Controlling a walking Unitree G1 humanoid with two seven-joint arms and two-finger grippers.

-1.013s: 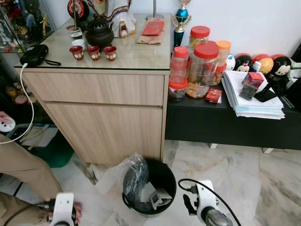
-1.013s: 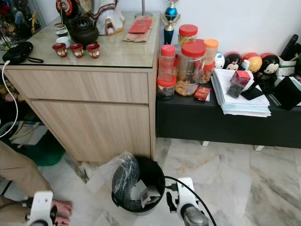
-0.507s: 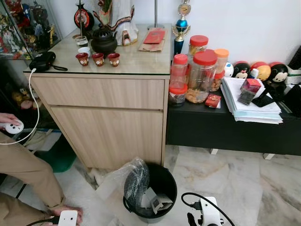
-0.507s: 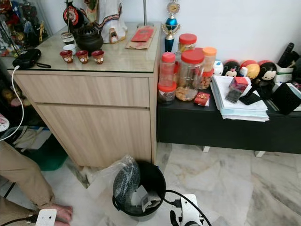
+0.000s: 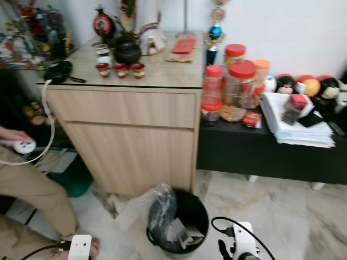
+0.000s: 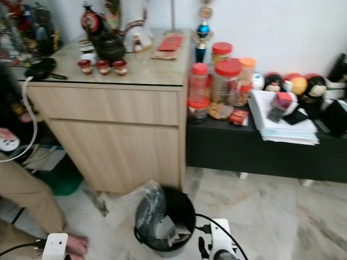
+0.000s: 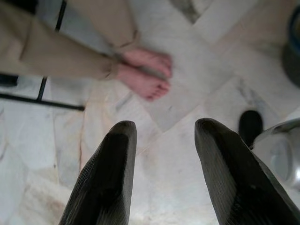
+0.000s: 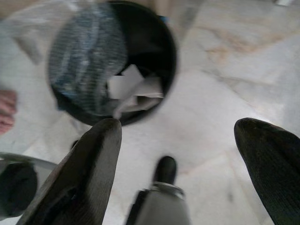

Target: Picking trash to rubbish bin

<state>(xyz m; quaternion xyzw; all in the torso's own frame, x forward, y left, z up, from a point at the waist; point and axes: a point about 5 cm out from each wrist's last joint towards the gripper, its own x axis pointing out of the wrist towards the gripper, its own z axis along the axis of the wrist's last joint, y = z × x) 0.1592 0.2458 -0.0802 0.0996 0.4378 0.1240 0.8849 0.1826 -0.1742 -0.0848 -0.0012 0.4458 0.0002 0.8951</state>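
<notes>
A black round rubbish bin (image 5: 191,210) stands on the marble floor in front of the wooden cabinet (image 5: 130,141), with white paper scraps (image 5: 183,234) inside and a clear plastic bag (image 5: 146,203) draped over its near-left rim. My right gripper (image 8: 176,140) hangs open over the floor just short of the bin (image 8: 145,42), nothing between its fingers. My left gripper (image 7: 161,140) is open too, pointing down at bare marble near a person's feet (image 7: 145,75). Both wrists (image 5: 241,249) sit low at the bottom of the eye views.
A person in tan trousers (image 5: 27,189) sits at the left, holding a white controller (image 5: 24,146). A low black shelf (image 5: 271,151) at the right carries red-lidded jars (image 5: 241,84) and papers (image 5: 301,124). A tea set (image 5: 122,62) sits on the cabinet top.
The head views have shifted and blurred, so the camera has moved; the scene sits slightly further right and lower. Both wrists have stayed low at the bottom edge. The bin has not moved.
</notes>
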